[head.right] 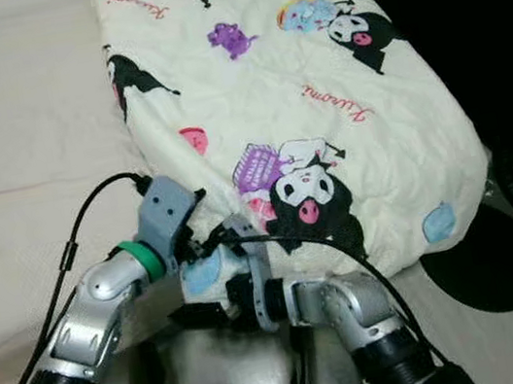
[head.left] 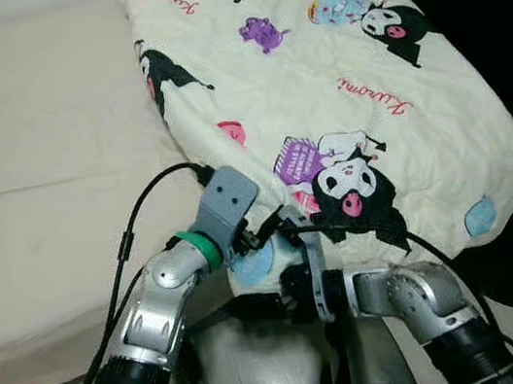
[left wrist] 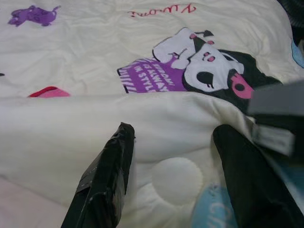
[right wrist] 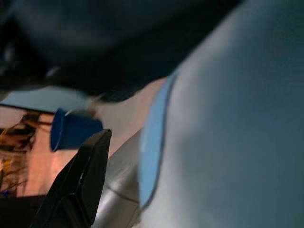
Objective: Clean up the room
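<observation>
Cartoon-print quilt (head.left: pixel 338 90) draped over the beige bed (head.left: pixel 38 179).
Left gripper (left wrist: pixel 166 190) has its fingers (left wrist: pixel 107 180) spread, pressed on the quilt's near hem; right gripper (head.left: pixel 292 285) at the same hem, grasp unclear.

One black finger (right wrist: pixel 78 185) of the right hand is seen at close range, rising from the lower edge of the frame; whether the hand is open or closed cannot be told. A large, blurred pale grey-white surface (right wrist: pixel 237 142) with a light blue border (right wrist: pixel 153 142) is pressed close to the lens, and a dark mass (right wrist: pixel 118 38) is seen above it. Beyond the finger, a small dark blue cylinder (right wrist: pixel 71 129) is made out against a pinkish-tan background (right wrist: pixel 33 166).
</observation>
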Motion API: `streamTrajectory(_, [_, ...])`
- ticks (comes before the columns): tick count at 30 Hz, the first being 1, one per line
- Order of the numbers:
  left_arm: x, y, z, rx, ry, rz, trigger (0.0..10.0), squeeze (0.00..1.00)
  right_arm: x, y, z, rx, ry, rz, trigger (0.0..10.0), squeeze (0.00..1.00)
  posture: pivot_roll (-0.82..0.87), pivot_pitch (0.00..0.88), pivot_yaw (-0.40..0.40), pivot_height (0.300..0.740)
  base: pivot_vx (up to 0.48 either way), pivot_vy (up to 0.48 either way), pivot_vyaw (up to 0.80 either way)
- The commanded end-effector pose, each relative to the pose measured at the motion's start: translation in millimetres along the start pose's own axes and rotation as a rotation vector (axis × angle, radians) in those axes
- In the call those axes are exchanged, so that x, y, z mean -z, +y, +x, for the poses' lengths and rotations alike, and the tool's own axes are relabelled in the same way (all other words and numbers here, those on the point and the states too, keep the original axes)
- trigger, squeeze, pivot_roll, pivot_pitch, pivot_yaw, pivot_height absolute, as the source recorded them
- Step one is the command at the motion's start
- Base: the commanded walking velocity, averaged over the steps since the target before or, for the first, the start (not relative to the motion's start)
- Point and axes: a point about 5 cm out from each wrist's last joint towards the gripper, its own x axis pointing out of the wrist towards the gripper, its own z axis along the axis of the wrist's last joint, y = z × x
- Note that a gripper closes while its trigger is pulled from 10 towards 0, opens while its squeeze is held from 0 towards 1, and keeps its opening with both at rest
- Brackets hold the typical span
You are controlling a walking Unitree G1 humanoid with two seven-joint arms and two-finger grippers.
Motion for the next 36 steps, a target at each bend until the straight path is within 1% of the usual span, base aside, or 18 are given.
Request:
streamTrajectory(1, [5, -7.4, 0.0, 0.032, 0.018, 0.0, 10.0, 0.0, 1, -3.1, -0.8, 0.014, -0.014, 0.02, 10.0, 1.0, -0.03, 0.175, 0.051, 0.565, 0.0, 0.0, 0.0])
streamTrajectory(5, [-2, -9.8, 0.4, 0.051, -0.016, -0.032, 10.0, 0.0, -2, 2.8, -1.6, -0.025, -0.014, 0.016, 10.0, 1.0, -0.03, 0.174, 0.051, 0.565, 0.0, 0.0, 0.0])
streamTrajectory(6, [-8, -12.6, 1.5, 0.071, -0.043, -0.053, 10.0, 0.0, -4, 6.1, -2.2, -0.051, -0.015, 0.016, 10.0, 0.0, -0.03, 0.172, 0.05, 0.565, 0.0, 0.0, 0.0])
streamTrajectory(10, [-15, -19.1, 5.0, 0.105, -0.069, -0.049, 10.0, 0.0, -7, 13.7, -3.8, -0.122, -0.013, 0.018, 10.0, 0.0, -0.03, 0.171, 0.051, 0.565, 0.0, 0.0, 0.0])
streamTrajectory(11, [-12, -23.9, 9.6, 0.107, -0.046, 0.017, 10.0, 0.0, -7, 19.0, -5.0, -0.173, -0.007, 0.007, 10.0, 0.0, -0.03, 0.169, 0.051, 0.565, 0.0, 0.0, 0.0])
streamTrajectory(13, [4, -29.2, 20.2, 0.074, 0.069, 0.176, 10.0, 0.0, -8, 26.7, -6.9, -0.239, -0.003, -0.008, 10.0, 0.0, -0.03, 0.168, 0.051, 0.565, 0.0, 0.0, 0.0])
streamTrajectory(14, [4, -29.2, 20.2, 0.074, 0.069, 0.176, 10.0, 0.0, -8, 26.7, -6.9, -0.239, -0.003, -0.008, 10.0, 0.0, -0.03, 0.168, 0.051, 0.565, 0.0, 0.0, 0.0])
streamTrajectory(16, [20, -27.3, 23.1, 0.05, 0.157, 0.27, 10.0, 0.0, -8, 27.9, -7.7, -0.248, -0.008, -0.015, 10.0, 0.0, -0.03, 0.166, 0.053, 0.565, 0.0, 0.0, 0.0])
streamTrajectory(17, [20, -27.3, 23.1, 0.05, 0.157, 0.27, 10.0, 0.0, -8, 27.9, -7.7, -0.248, -0.008, -0.015, 10.0, 0.0, -0.03, 0.166, 0.053, 0.565, 0.0, 0.0, 0.0])
streamTrajectory(19, [39, -12.7, 14.8, 0.02, 0.246, 0.328, 10.0, 0.0, -9, 22.2, -9.6, -0.199, -0.008, -0.068, 10.0, 0.0, -0.04, 0.165, 0.056, 0.565, 0.0, 0.0, 0.0])
streamTrajectory(22, [55, 10.8, -0.4, -0.048, 0.339, 0.399, 10.0, 0.0, -15, 15.8, -12.4, -0.131, -0.031, -0.121, 10.0, 0.0, -0.03, 0.164, 0.056, 0.565, 0.0, 0.0, 0.0])
streamTrajectory(23, [55, 10.8, -0.4, -0.048, 0.339, 0.399, 10.0, 0.0, -15, 15.8, -12.4, -0.131, -0.031, -0.121, 10.0, 0.0, -0.03, 0.164, 0.056, 0.565, 0.0, 0.0, 0.0])
streamTrajectory(24, [59, 18.9, -6.2, -0.073, 0.366, 0.409, 10.0, 0.0, -21, 18.4, -15.7, -0.143, -0.06, -0.155, 10.0, 0.0, -0.03, 0.165, 0.059, 0.565, 0.0, 0.0, 0.0])
streamTrajectory(26, [62, 24.0, -10.0, -0.089, 0.384, 0.413, 10.0, 0.0, -25, 20.7, -18.4, -0.154, -0.078, -0.181, 10.0, 0.0, -0.03, 0.165, 0.059, 0.565, 0.0, 0.0, 0.0])
streamTrajectory(28, [69, 40.1, -24.0, -0.133, 0.434, 0.405, 10.0, 0.0, -40, 37.7, -34.1, -0.232, -0.129, -0.296, 10.0, 0.0, -0.02, 0.158, 0.061, 0.565, 0.0, 0.0, 0.0])
streamTrajectory(31, [72, 45.0, -27.7, -0.148, 0.449, 0.407, 10.0, 0.0, -43, 44.8, -40.0, -0.263, -0.138, -0.333, 10.0, 0.0, -0.02, 0.158, 0.061, 0.565, 0.0, 0.0, 0.0])
streamTrajectory(32, [76, 48.1, -31.6, -0.153, 0.46, 0.403, 10.0, 0.0, -46, 51.4, -47.2, -0.28, -0.141, -0.37, 10.0, 0.0, -0.02, 0.152, 0.056, 0.565, 0.0, 0.0, 0.0])
streamTrajectory(36, [83, 45.7, -37.8, -0.13, 0.469, 0.389, 10.0, 0.0, -45, 57.1, -63.2, -0.228, -0.113, -0.446, 10.0, 0.0, -0.03, 0.148, 0.049, 0.565, 0.0, 0.0, 0.0])
